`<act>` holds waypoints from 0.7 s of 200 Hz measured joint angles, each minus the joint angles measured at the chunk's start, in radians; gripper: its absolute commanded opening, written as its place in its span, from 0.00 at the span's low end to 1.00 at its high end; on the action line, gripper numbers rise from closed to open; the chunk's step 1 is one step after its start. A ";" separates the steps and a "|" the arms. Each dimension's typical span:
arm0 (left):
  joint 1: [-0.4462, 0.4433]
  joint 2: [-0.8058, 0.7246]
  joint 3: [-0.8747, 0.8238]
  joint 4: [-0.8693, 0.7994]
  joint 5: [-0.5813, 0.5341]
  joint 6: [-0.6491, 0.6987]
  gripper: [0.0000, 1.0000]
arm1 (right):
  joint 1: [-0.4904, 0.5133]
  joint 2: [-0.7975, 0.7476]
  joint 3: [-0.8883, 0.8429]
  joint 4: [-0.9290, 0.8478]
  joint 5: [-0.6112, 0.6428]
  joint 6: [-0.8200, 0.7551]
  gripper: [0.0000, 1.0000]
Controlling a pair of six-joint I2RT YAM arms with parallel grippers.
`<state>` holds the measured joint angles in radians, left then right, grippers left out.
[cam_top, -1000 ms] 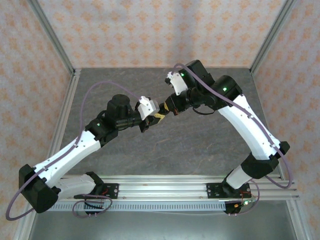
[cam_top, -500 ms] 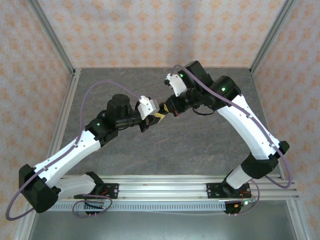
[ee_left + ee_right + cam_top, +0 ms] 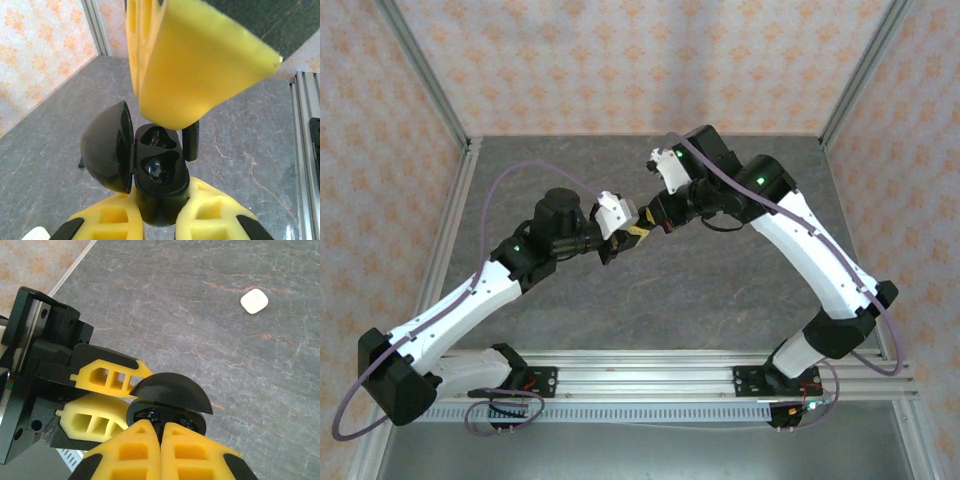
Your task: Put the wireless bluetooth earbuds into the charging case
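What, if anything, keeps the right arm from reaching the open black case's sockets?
Nothing that shows, so probably yes, it can reach them. The left gripper holds the black case by its base, with the lid swung aside. The right gripper, shut, sits right at the sockets with nothing between.

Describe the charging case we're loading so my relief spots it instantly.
Above the middle of the grey table, where both arms meet, the left gripper clamps the black charging case. Its domed lid stands open, unlike the small white case lying flat on the table.
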<state>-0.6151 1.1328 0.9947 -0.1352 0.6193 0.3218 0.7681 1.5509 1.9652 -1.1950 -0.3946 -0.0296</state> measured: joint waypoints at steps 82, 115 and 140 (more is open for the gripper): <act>0.000 0.000 0.002 0.000 0.005 -0.003 0.00 | 0.002 -0.038 -0.037 0.072 0.027 0.009 0.05; 0.000 0.000 0.002 0.000 0.005 -0.006 0.00 | 0.002 -0.038 -0.074 0.074 0.000 0.002 0.05; 0.000 0.000 0.002 0.000 0.006 -0.006 0.00 | 0.001 -0.037 -0.090 0.076 -0.014 -0.010 0.04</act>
<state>-0.6155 1.1324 0.9962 -0.1352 0.6258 0.3157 0.7689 1.5135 1.8751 -1.1191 -0.4088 -0.0395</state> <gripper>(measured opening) 0.140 0.054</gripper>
